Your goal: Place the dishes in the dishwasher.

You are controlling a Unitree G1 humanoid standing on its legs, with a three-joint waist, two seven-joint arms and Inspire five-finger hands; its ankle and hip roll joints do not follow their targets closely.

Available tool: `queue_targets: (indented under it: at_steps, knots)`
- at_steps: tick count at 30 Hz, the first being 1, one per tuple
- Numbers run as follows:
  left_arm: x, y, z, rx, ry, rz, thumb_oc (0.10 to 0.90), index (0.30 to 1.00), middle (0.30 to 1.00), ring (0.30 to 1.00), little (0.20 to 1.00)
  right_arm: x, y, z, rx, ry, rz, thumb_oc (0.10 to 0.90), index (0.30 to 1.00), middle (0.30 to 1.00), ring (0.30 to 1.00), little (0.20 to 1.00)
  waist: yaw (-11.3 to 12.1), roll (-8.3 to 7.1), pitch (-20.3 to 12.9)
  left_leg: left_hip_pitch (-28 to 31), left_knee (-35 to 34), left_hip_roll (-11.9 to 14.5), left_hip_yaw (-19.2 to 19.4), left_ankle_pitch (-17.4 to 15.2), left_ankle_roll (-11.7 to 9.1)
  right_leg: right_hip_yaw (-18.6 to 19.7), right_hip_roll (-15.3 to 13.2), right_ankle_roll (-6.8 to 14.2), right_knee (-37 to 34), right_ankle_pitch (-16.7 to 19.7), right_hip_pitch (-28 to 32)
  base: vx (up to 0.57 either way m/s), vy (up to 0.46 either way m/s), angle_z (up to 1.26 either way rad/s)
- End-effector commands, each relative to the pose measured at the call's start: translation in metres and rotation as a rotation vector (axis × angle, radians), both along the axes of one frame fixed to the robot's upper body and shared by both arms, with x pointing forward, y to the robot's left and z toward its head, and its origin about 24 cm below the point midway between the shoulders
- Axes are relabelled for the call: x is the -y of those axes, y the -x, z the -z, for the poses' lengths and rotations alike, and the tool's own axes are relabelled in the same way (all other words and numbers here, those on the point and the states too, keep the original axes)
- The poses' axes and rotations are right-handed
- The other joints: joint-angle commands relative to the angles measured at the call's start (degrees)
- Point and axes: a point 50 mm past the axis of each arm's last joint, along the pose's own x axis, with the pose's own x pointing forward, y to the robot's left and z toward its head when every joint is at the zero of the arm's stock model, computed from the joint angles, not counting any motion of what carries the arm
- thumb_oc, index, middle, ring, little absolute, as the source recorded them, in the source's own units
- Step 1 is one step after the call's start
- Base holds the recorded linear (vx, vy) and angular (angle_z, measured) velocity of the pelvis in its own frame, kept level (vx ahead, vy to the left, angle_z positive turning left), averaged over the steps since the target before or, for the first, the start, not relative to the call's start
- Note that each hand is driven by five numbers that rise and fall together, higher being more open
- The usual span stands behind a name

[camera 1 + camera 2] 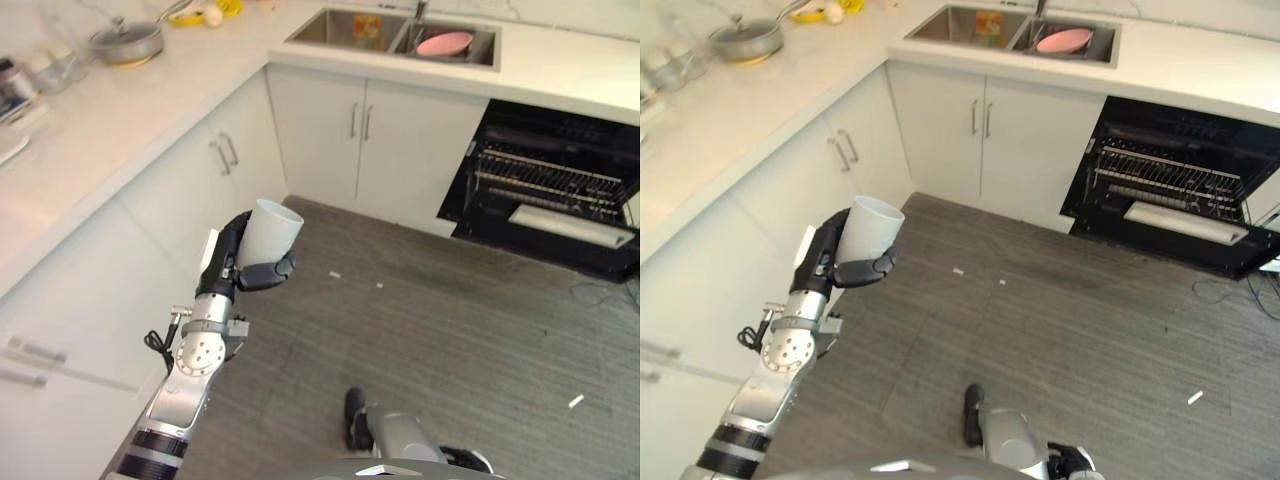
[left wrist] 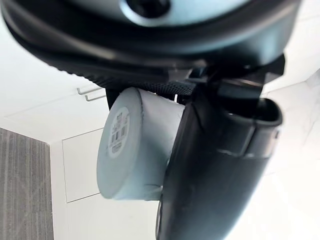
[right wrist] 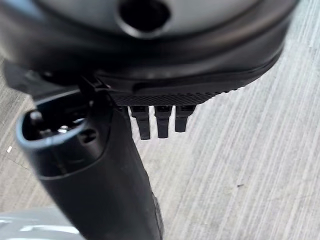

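The left hand (image 1: 243,262) is clamped round a cup (image 1: 270,233), far from the dishwasher (image 1: 550,190); carrying it over could loosen the grip.

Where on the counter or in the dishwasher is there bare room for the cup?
The left hand holds the white cup. The counter is mostly bare between the pot and the sink. The dishwasher rack looks empty. It is crowded by the jars and around the pink dish.
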Motion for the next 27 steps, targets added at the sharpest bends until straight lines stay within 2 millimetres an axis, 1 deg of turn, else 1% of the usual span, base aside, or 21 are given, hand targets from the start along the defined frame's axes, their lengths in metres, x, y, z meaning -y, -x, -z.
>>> queue_targets:
  at_steps: [1, 2, 3, 6, 7, 8, 9, 10, 11, 12, 14, 15, 16, 17, 18, 19, 20, 22, 25, 26, 27]
  knots:
    - [0.011, -0.007, -0.078, 0.385, -0.019, 0.115, 0.4, 0.3, 0.3, 0.3, 0.3, 0.015, -0.013, -0.006, 0.051, 0.044, -0.019, 0.8, 0.9, 0.9, 0.9, 0.9, 1.1, -5.69, 1.2, -16.3, 7.2, 1.0, 0.7, 13.3, 0.2, 4.3, -5.7, 8.4, -9.5, 0.1, 12.4, 0.16, -0.124, -0.27]
    - [0.01, -0.006, -0.079, 0.388, -0.026, 0.119, 0.4, 0.3, 0.3, 0.3, 0.3, 0.019, -0.02, -0.009, 0.069, 0.057, -0.018, 0.8, 0.9, 0.9, 0.9, 0.9, 2.1, -6.69, 1.9, -19.4, 10.9, -1.0, 0.7, 12.7, 0.7, 4.8, -6.6, 7.9, -10.3, -0.1, 13.8, 0.3, -0.155, -0.37]
    - [0.01, -0.006, -0.079, 0.385, -0.022, 0.119, 0.4, 0.3, 0.3, 0.3, 0.3, 0.02, -0.022, -0.009, 0.075, 0.06, -0.004, 0.8, 0.9, 0.9, 0.9, 0.9, 2.6, -7.12, 2.1, -22.0, 11.2, -1.2, 1.7, 12.2, 1.1, 5.2, -6.9, 7.9, -11.1, -0.6, 15.4, 0.32, -0.063, -0.71]
    - [0.007, -0.004, -0.079, 0.387, 0.004, 0.099, 0.4, 0.3, 0.3, 0.3, 0.3, 0.024, -0.035, -0.013, 0.133, 0.062, 0.043, 0.8, 0.9, 0.9, 0.9, 0.9, 4.3, -6.31, 1.7, -26.3, 1.1, -1.8, 0.9, 10.9, 2.0, 7.6, -7.1, 9.2, -12.9, -1.7, 19.1, 0.49, 0.109, -0.6]
    - [0.006, -0.003, -0.077, 0.383, 0.008, 0.09, 0.4, 0.3, 0.3, 0.3, 0.3, 0.024, -0.042, -0.015, 0.152, 0.069, 0.022, 0.8, 0.9, 0.9, 0.9, 0.9, 6.1, -5.39, 1.0, -25.5, -12.7, -2.2, -3.5, 8.9, 2.9, 10.4, -7.2, 10.7, -13.7, -3.4, 21.6, 0.66, 0.265, -0.54]
    - [0.005, -0.002, -0.077, 0.381, -0.001, 0.086, 0.4, 0.3, 0.3, 0.3, 0.3, 0.024, -0.045, -0.016, 0.159, 0.072, 0.011, 0.8, 0.9, 0.9, 0.9, 0.9, 7.0, -4.83, 0.5, -25.6, -17.8, -2.5, -7.0, 10.2, 2.8, 11.9, -7.0, 11.2, -14.0, -3.6, 22.2, 0.69, 0.264, -0.95]
    - [0.005, -0.001, -0.076, 0.38, -0.008, 0.083, 0.4, 0.3, 0.3, 0.3, 0.3, 0.023, -0.047, -0.016, 0.166, 0.076, 0.0, 0.8, 0.9, 0.9, 0.9, 0.9, 8.0, -4.54, 0.0, -25.3, -21.3, -3.2, -11.8, 11.7, 2.3, 13.8, -7.1, 11.4, -13.9, -4.0, 23.0, 0.3, 0.098, -1.31]
    - [0.005, -0.001, -0.076, 0.379, -0.008, 0.083, 0.4, 0.3, 0.3, 0.3, 0.3, 0.023, -0.047, -0.016, 0.165, 0.076, 0.0, 0.8, 0.9, 0.9, 0.9, 0.9, 8.0, -4.64, 0.0, -24.8, -22.0, -3.2, -11.9, 11.9, 2.3, 13.7, -7.2, 11.4, -13.8, -4.2, 23.1, 0.3, 0.101, -1.51]
    - [0.005, 0.0, -0.077, 0.381, -0.015, 0.08, 0.4, 0.3, 0.3, 0.3, 0.3, 0.022, -0.05, -0.017, 0.175, 0.082, -0.004, 0.8, 0.9, 0.9, 0.9, 0.9, 8.6, -4.25, -0.4, -25.2, -23.3, -3.7, -16.3, 13.4, 1.5, 15.9, -7.2, 11.9, -12.7, -3.4, 23.2, 0.24, 0.148, -1.43]
    - [0.006, 0.0, -0.076, 0.376, -0.002, 0.091, 0.4, 0.3, 0.3, 0.3, 0.3, 0.022, -0.051, -0.017, 0.186, 0.077, 0.0, 0.8, 0.9, 0.9, 0.9, 0.9, 7.5, -4.41, -0.9, -23.8, -22.2, -4.0, -16.0, 10.8, 2.0, 16.9, -8.4, 13.0, -10.5, -4.2, 22.9, 0.39, 0.262, -1.1]
    - [0.011, 0.0, -0.082, 0.401, -0.009, 0.126, 0.4, 0.3, 0.3, 0.3, 0.3, 0.016, -0.063, -0.021, 0.26, 0.056, 0.026, 0.8, 0.9, 0.9, 0.9, 0.9, 6.1, -4.25, -1.2, -21.1, -23.2, -3.8, -13.8, 9.9, 4.4, 18.3, -8.7, 14.0, -2.9, -1.4, 18.9, 0.32, 0.256, -0.93]
    - [0.011, 0.001, -0.084, 0.402, -0.027, 0.136, 0.4, 0.3, 0.3, 0.3, 0.3, 0.012, -0.066, -0.022, 0.275, 0.035, 0.029, 0.8, 0.9, 0.9, 0.9, 0.9, 5.9, -3.96, -1.1, -19.6, -24.0, -3.4, -12.9, 9.4, 5.0, 18.8, -8.3, 14.5, 1.4, 0.6, 16.1, 0.13, 0.125, -0.82]
    - [0.011, 0.001, -0.084, 0.402, -0.027, 0.135, 0.4, 0.3, 0.3, 0.3, 0.3, 0.012, -0.066, -0.022, 0.275, 0.035, 0.028, 0.8, 0.9, 0.9, 0.9, 0.9, 6.1, -3.97, -1.1, -19.6, -24.2, -3.3, -12.6, 9.4, 5.0, 19.1, -8.2, 14.5, 1.9, 0.4, 15.8, 0.14, 0.101, -0.71]
    - [0.01, 0.0, -0.084, 0.398, -0.042, 0.143, 0.4, 0.3, 0.3, 0.3, 0.3, 0.007, -0.075, -0.025, 0.314, 0.028, 0.012, 0.8, 0.9, 0.9, 0.9, 0.9, 5.8, -3.78, -0.6, -18.1, -24.7, -2.8, -11.3, 8.6, 5.6, 18.9, -7.7, 15.4, 6.6, 2.3, 13.3, 0.09, 0.121, -0.76]
    - [0.009, -0.002, -0.086, 0.4, -0.053, 0.146, 0.4, 0.3, 0.3, 0.3, 0.3, 0.003, -0.089, -0.031, 0.365, 0.028, -0.032, 0.8, 0.9, 0.9, 0.9, 0.9, 5.5, -2.98, 0.2, -17.1, -25.0, -1.8, -10.3, 8.5, 6.2, 17.1, -7.1, 15.9, 11.8, 3.2, 10.4, 0.15, 0.301, -0.93]
    - [0.008, -0.003, -0.088, 0.406, -0.068, 0.145, 0.4, 0.3, 0.3, 0.3, 0.3, -0.003, -0.11, -0.044, 0.464, 0.037, -0.125, 0.8, 0.9, 0.9, 0.9, 0.9, 4.9, -1.79, 0.9, -14.7, -26.6, -0.7, -8.3, 8.0, 6.9, 11.7, -7.0, 16.3, 16.6, 2.1, 6.4, 0.12, 0.338, -0.88]
    - [0.007, -0.003, -0.09, 0.418, -0.07, 0.142, 0.4, 0.3, 0.3, 0.3, 0.3, -0.004, -0.12, -0.053, 0.52, 0.062, -0.192, 0.8, 0.9, 0.9, 0.9, 0.9, 5.0, -1.53, 0.9, -13.8, -27.0, -0.4, -6.4, 7.7, 7.1, 6.8, -8.9, 16.0, 16.1, 2.0, 5.5, 0.15, 0.305, -0.76]
    - [0.007, -0.003, -0.094, 0.443, -0.088, 0.138, 0.4, 0.3, 0.3, 0.3, 0.3, 0.001, -0.138, -0.078, 0.647, 0.122, -0.308, 0.8, 0.9, 0.9, 0.9, 0.9, 4.1, -1.42, 0.7, -11.9, -28.5, -0.3, -4.2, 7.4, 7.0, 1.3, -9.7, 15.9, 13.9, 0.6, 4.9, 0.14, 0.127, -1.1]
    - [0.008, 0.0, -0.095, 0.465, -0.085, 0.13, 0.4, 0.3, 0.3, 0.3, 0.3, 0.017, -0.153, -0.119, 0.834, 0.224, -0.371, 0.8, 0.9, 0.9, 0.9, 0.9, 2.9, -1.67, -0.2, -9.4, -30.0, -0.2, -0.2, 6.4, 6.5, -4.1, -10.1, 15.7, 6.8, 0.1, 4.7, 0.14, -0.002, -0.74]
    - [0.008, 0.0, -0.095, 0.465, -0.085, 0.13, 0.4, 0.3, 0.3, 0.3, 0.3, 0.017, -0.153, -0.119, 0.834, 0.224, -0.371, 0.8, 0.9, 0.9, 0.9, 0.9, 2.9, -1.67, -0.2, -9.4, -30.0, -0.2, -0.2, 6.4, 6.5, -4.1, -10.1, 15.7, 6.8, 0.1, 4.7, 0.11, -0.051, -0.55]
    - [0.008, 0.0, -0.094, 0.466, -0.092, 0.126, 0.4, 0.3, 0.3, 0.3, 0.3, 0.018, -0.159, -0.133, 0.894, 0.252, -0.397, 0.8, 0.9, 0.9, 0.9, 0.9, 2.8, -1.61, -0.5, -8.6, -30.2, 0.0, 1.1, 5.8, 6.2, -5.3, -10.0, 15.3, 3.2, 0.1, 5.4, 0.11, -0.075, -0.49]
